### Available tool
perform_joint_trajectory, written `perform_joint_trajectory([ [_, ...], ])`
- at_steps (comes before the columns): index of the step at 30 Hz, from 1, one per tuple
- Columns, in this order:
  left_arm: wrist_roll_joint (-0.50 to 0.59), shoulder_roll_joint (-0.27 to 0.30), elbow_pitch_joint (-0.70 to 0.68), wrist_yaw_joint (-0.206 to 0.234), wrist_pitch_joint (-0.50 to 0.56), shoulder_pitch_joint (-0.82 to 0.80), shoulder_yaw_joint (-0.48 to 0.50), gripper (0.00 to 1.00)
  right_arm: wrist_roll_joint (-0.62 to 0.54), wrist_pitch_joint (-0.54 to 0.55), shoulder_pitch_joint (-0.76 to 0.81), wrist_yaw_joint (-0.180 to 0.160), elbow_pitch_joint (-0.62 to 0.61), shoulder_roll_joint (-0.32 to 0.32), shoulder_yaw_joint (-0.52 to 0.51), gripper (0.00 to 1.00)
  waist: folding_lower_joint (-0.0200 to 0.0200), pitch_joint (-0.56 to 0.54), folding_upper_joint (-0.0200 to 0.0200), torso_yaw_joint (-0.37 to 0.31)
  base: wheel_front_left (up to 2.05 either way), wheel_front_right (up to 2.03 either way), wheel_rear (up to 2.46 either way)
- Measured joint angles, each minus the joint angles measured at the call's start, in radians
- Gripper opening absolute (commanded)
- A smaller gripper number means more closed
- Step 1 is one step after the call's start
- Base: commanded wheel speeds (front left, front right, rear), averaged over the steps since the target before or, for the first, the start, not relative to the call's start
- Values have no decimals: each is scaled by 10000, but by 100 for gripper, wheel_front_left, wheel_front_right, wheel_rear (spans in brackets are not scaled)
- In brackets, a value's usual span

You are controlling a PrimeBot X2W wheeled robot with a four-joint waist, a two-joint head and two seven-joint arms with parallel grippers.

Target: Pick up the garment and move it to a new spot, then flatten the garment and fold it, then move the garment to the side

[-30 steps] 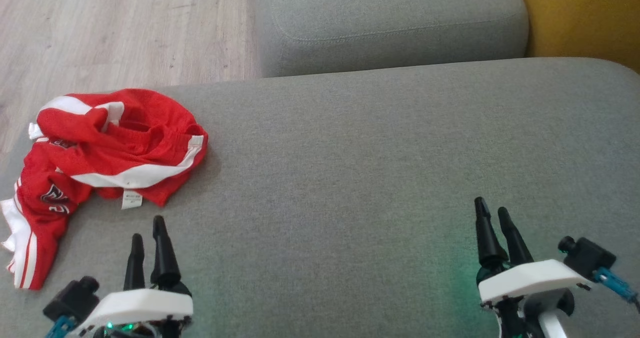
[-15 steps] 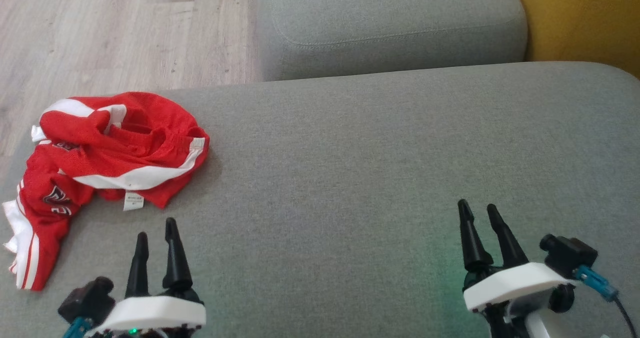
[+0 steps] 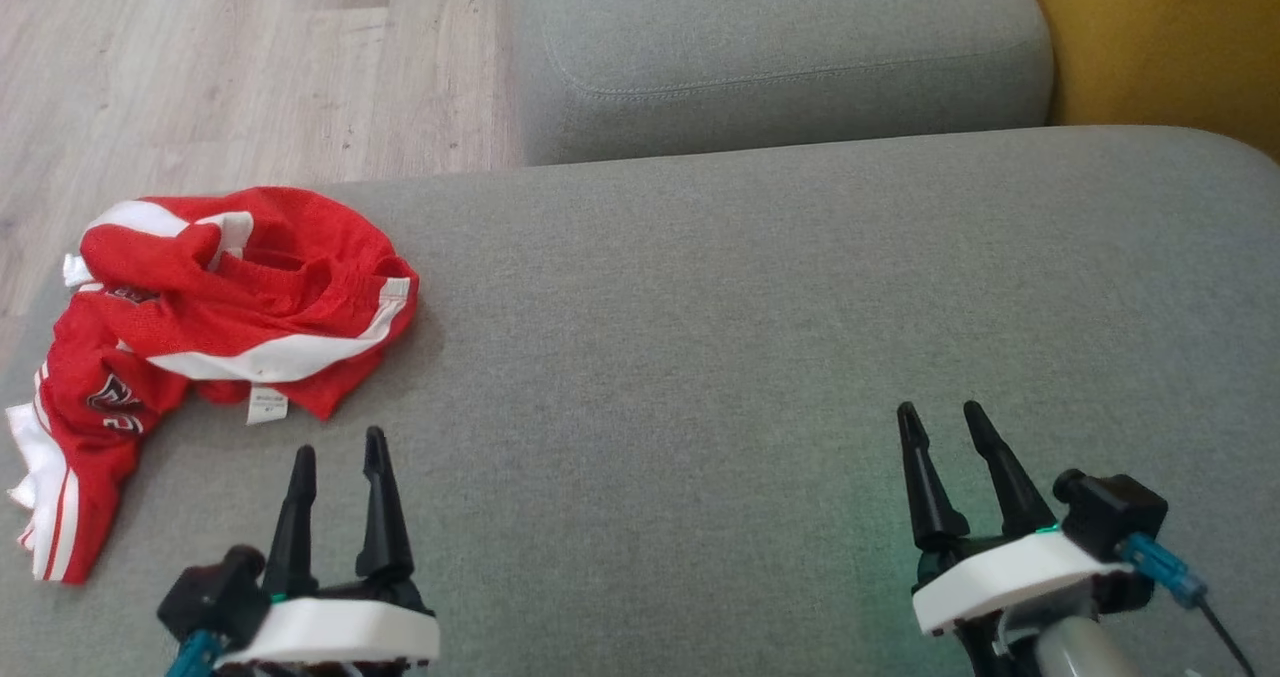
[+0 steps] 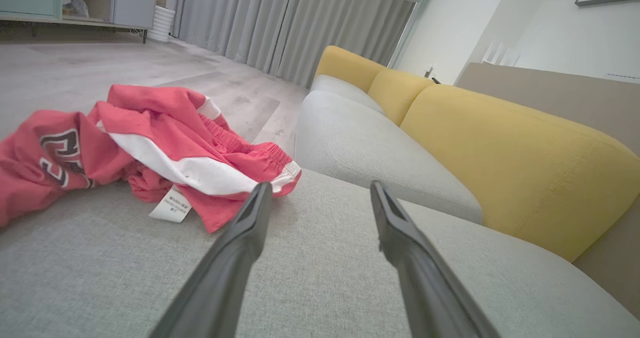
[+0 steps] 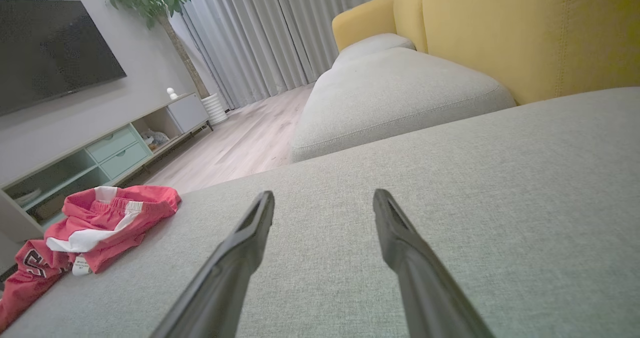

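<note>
The garment is a crumpled pair of red shorts with white stripes and a white label, lying at the left edge of the grey sofa cushion; one end hangs near the cushion's left edge. It also appears as red shorts in the left wrist view and as a red heap in the right wrist view. My left gripper hovers open just below and right of the garment, holding nothing. Far to the right, my right gripper stands open over bare cushion.
A second grey seat cushion lies beyond the near one, with a yellow backrest at the right. Wooden floor runs along the upper left. A TV cabinet and curtains stand across the room.
Both grippers have shifted inward: the left moved right and its fingertips slightly up in view, the right moved left. The garment has not moved. Both stay open.
</note>
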Motion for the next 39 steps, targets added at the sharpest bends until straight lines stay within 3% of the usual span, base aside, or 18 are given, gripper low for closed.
perform_joint_trajectory([
  [15, 1641, 6, -113, 71, -493, 125, -286, 100, -1856, -456, -45, 0, 4, -6, -38, 100, -1, -94, 0, -57, 0, 0, 0],
  [25, 2500, 19, 21, 362, -775, 250, -334, 100, -3037, -755, -45, 0, 86, -12, -307, 100, -1, -133, 0, -77, 0, 0, 0],
  [39, 2587, 23, 46, 360, -784, 248, -353, 100, -3081, -757, -44, 0, 155, -12, -374, 100, -1, -126, 0, -113, 0, 0, 0],
])
